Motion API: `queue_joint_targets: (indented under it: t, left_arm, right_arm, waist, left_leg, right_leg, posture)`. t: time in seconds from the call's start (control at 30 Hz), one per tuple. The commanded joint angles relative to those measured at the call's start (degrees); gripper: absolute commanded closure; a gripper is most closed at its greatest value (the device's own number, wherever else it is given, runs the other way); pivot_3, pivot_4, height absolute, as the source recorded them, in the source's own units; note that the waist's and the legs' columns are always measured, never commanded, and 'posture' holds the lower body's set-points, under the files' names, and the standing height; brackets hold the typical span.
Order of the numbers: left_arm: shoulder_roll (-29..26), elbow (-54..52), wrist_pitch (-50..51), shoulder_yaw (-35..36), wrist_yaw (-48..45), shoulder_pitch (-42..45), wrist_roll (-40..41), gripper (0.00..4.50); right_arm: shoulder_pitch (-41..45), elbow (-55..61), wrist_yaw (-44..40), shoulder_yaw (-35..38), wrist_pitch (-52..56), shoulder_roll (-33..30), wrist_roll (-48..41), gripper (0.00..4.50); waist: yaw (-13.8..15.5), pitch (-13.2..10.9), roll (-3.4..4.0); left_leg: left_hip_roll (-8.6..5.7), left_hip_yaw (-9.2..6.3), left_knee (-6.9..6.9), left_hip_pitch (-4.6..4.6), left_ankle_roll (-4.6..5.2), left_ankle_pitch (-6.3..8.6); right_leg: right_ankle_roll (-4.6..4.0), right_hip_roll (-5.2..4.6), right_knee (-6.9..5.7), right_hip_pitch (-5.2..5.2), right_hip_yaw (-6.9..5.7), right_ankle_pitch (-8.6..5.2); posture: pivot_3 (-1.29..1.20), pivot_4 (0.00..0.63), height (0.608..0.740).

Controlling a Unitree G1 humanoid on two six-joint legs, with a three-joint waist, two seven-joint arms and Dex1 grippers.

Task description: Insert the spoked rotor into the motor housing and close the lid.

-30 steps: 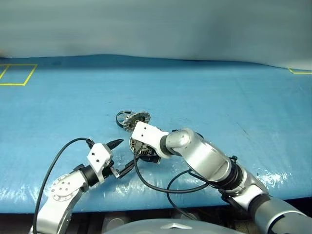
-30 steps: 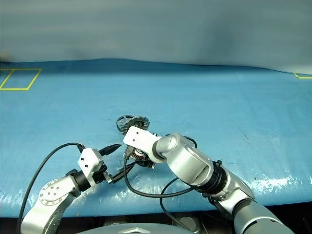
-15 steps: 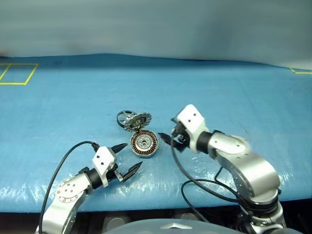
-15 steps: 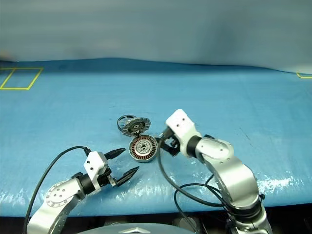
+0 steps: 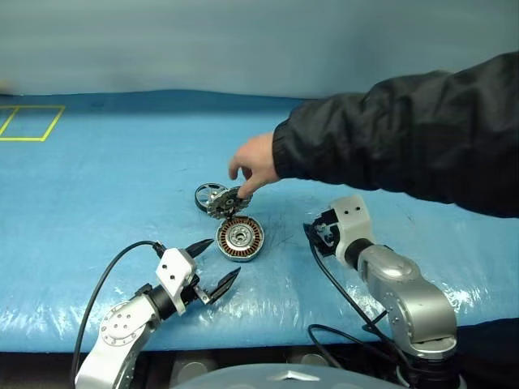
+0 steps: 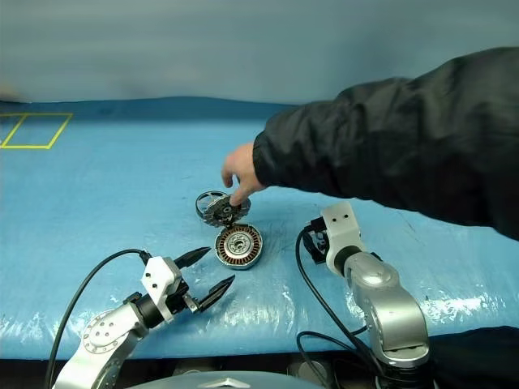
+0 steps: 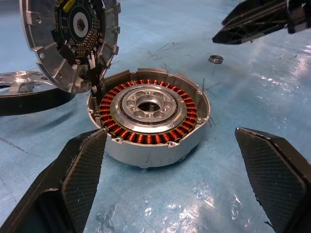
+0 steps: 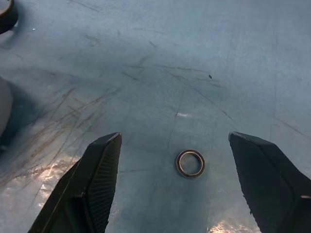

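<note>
The motor housing (image 5: 240, 238) lies on the blue table, its copper windings and silver centre facing up. Its lid (image 5: 227, 201) stands tilted up at the far side, inner face toward me. Behind the lid lies the black-rimmed spoked rotor (image 5: 208, 194), partly hidden. A person's hand (image 5: 254, 166) touches the top of the lid. My left gripper (image 5: 220, 259) is open just in front of and left of the housing (image 7: 150, 109), which sits just beyond its spread fingertips. My right gripper (image 5: 313, 235) is open and empty, well to the right of the housing.
A small metal ring (image 8: 190, 163) lies on the table between my right gripper's fingers, right of the housing. The person's black sleeve (image 5: 405, 138) reaches in from the right, above my right arm. Yellow tape marks (image 5: 28, 123) sit at the far left.
My right gripper has swung from over the housing out to the right. A person's arm has come in from the right and put a hand on the lid. The left gripper stays put.
</note>
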State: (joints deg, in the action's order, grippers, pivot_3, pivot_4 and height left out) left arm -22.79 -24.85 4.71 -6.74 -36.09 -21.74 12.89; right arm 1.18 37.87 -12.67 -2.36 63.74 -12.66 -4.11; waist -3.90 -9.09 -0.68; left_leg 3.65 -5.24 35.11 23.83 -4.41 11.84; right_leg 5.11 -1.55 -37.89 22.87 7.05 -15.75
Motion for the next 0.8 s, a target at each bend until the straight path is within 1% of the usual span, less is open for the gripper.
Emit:
queue_joint_targets:
  t: [0.03,0.23,0.43,0.53,0.77,0.8]
  left_arm:
    - [0.43,-0.56,-0.96,-0.22,0.53,-0.21,0.39,0.0]
    - [0.57,-0.13,-1.3,-0.37,0.85,-0.17,0.19,0.0]
    - [0.41,0.6,-1.8,-0.32,0.94,-0.11,-0.03,0.0]
    - [0.32,1.0,-2.04,-0.38,0.82,-0.02,-0.23,0.0]
    - [0.02,1.35,-2.07,-0.51,0.32,0.29,-0.08,0.0]
    - [0.01,1.31,-2.03,-0.56,0.31,0.36,-0.08,0.0]
  right_arm:
    - [-1.02,-2.51,1.93,0.0,-5.34,0.66,0.87,0.78]
    - [-2.8,-7.87,2.73,-0.46,-11.76,2.42,0.49,0.78]
    - [-5.25,-12.86,3.34,-2.72,-17.55,3.47,1.22,0.78]
    - [-6.73,-15.51,3.81,-3.56,-19.51,3.9,1.79,1.39]
    - [-8.31,-16.7,4.05,-4.07,-20.41,3.84,1.74,3.65]
    - [-8.27,-16.77,4.1,-4.03,-20.41,3.76,1.75,3.65]
  waist:
    - [0.0,-0.01,0.01]
    - [-0.04,0.0,0.01]
    - [-0.07,0.01,-0.01]
    - [-0.1,0.08,-0.09]
    - [0.1,0.38,-0.46]
    - [0.14,0.43,-0.52]
  left_leg:
    - [0.0,0.0,0.0,0.0,0.0,0.0]
    - [0.0,0.0,0.0,-0.02,0.0,0.0]
    - [0.0,0.0,0.01,-0.07,0.0,0.0]
    - [0.0,0.0,0.01,-0.16,0.0,0.0]
    - [0.01,0.0,0.05,-0.3,0.0,0.0]
    - [0.01,0.0,0.06,-0.3,0.0,0.0]
  right_leg:
    - [0.0,0.0,0.0,0.0,0.0,0.0]
    - [0.0,0.0,-0.01,-0.01,0.0,0.0]
    - [0.0,0.0,-0.02,-0.06,0.0,0.0]
    - [0.0,0.0,-0.02,-0.13,0.0,0.0]
    - [-0.01,0.0,0.02,-0.06,0.0,-0.01]
    - [-0.01,0.0,0.02,-0.07,0.0,-0.01]
  posture:
    - [0.0,0.15,0.74]
    - [0.0,0.15,0.74]
    - [0.0,0.15,0.74]
    - [0.0,0.15,0.74]
    - [0.0,0.15,0.74]
    - [0.0,0.15,0.74]
